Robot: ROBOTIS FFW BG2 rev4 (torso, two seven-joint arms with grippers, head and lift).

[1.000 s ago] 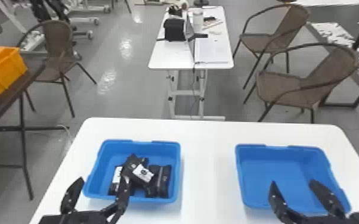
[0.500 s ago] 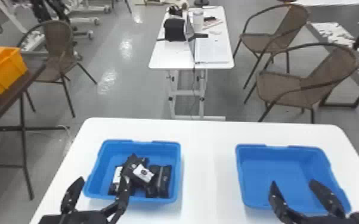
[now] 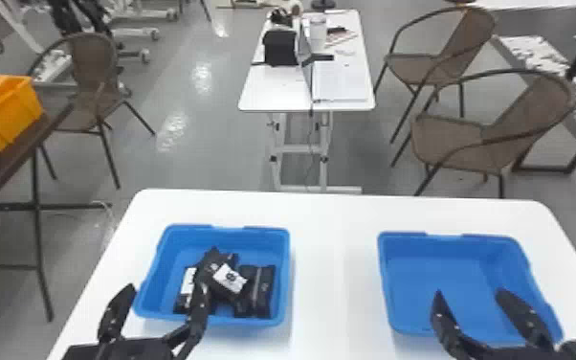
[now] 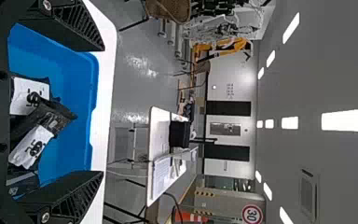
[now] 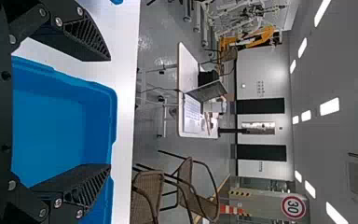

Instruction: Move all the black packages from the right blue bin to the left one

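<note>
The table point(image 3: 335, 268) stands at 6 o'clock in the head view. The left bin point(image 3: 253, 321) sits on it at 7 o'clock, the right bin point(image 3: 445, 268) at 4 o'clock, well apart.

The black packages point(image 3: 264, 292) lie heaped in the left bin; their exact count cannot be told. Within that bin, a package with a white label lies at 8 o'clock, another labelled one rests tilted across the middle of the heap, and two lie side by side towards 4 o'clock. In the right bin, the blue floor is visible.

The left gripper point(image 3: 166, 287), between 7 and 8 o'clock, has its jaws open, fingers well apart. One finger overlaps the left bin and packages in the head view; whether it touches them cannot be told. The left wrist view shows the packages beyond the gap between the fingers.

The right gripper point(image 3: 469, 292), at 4 o'clock, likewise has its jaws open, in front of the right bin's floor as seen from the head.

A desk point(image 3: 272, 88) stands at 12 o'clock, bearing a black box point(image 3: 280, 48), a laptop point(image 3: 307, 74) and papers point(image 3: 342, 81). Chairs are noted at 10 point(image 3: 92, 52), 2 point(image 3: 406, 64) and 3 o'clock point(image 3: 449, 139). A yellow bin point(image 3: 14, 112) rests on a dark table point(image 3: 24, 148) between 9 and 10 o'clock.
</note>
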